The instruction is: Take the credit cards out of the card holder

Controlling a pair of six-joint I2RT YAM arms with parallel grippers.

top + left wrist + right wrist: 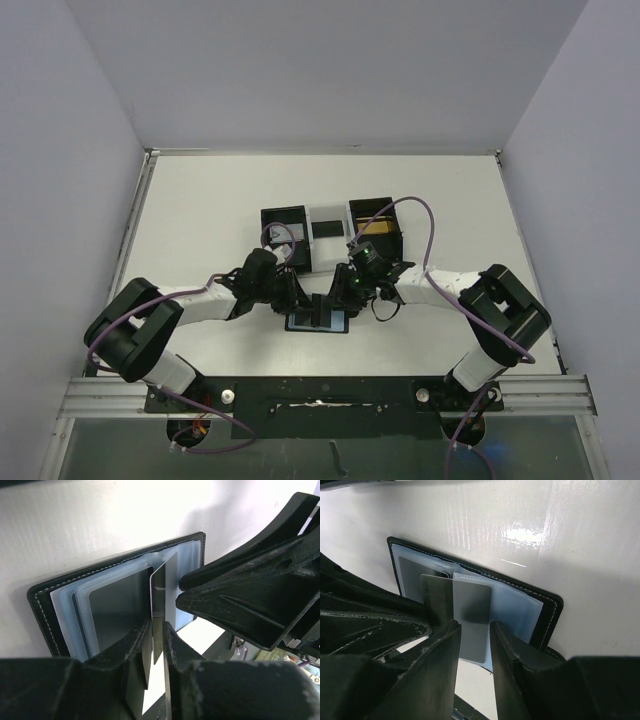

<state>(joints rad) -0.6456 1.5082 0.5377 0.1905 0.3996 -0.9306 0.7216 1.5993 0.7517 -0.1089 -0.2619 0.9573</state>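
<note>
The card holder [318, 322] lies spread open on the white table between my two grippers, its black stitched rim [45, 605] [552, 610] framing blue-grey pockets. One credit card [162, 587] [437, 597] stands on edge out of the pockets, running down between the fingertips of my left gripper [159, 627] [299, 304]. Its jaws stand a sliver apart, and table shows through beside the card. A grey credit card [472, 605] lies half out of a pocket, seen through the gap of my open right gripper [475, 625] [345, 296]. Another card face [117, 605] sits in a pocket.
Behind the holder stand two black open-top boxes [283, 235] [375, 225]. Between them is a white tray [326, 250] holding a small black rectangle [327, 228]. Something yellowish [383, 243] lies in the right box. Grey walls close in the table on three sides.
</note>
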